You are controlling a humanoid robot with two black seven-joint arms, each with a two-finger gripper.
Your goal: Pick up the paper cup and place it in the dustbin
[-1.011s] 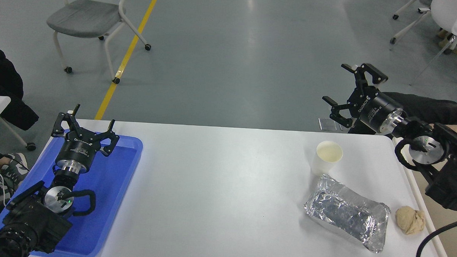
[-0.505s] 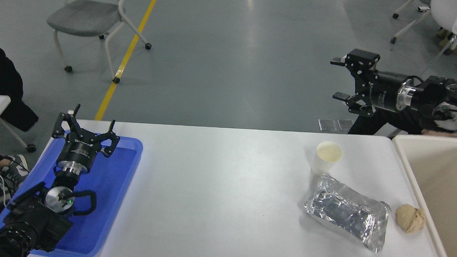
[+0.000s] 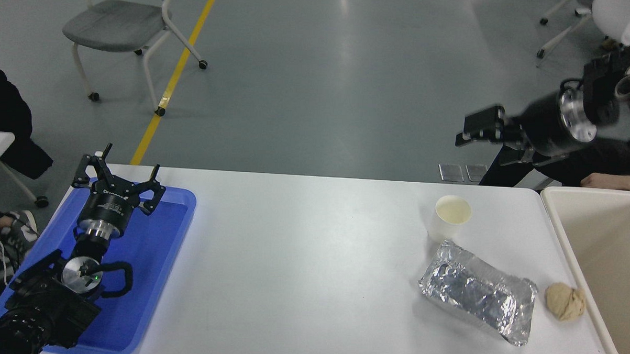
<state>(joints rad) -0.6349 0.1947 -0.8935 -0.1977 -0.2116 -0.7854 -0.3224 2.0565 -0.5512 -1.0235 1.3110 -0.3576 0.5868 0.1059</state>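
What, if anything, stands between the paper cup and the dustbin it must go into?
Nothing visible does. The paper cup stands upright on the table, with bare tabletop between it and the dustbin at the right edge. The foil container and dough lump lie nearer the camera, off that line.

Right gripper (image 3: pixel 483 131) raised, seemingly open.

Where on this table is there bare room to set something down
The wide white stretch between the blue tray and the paper cup is bare. The right end is crowded: cup, foil container, dough lump, dustbin.
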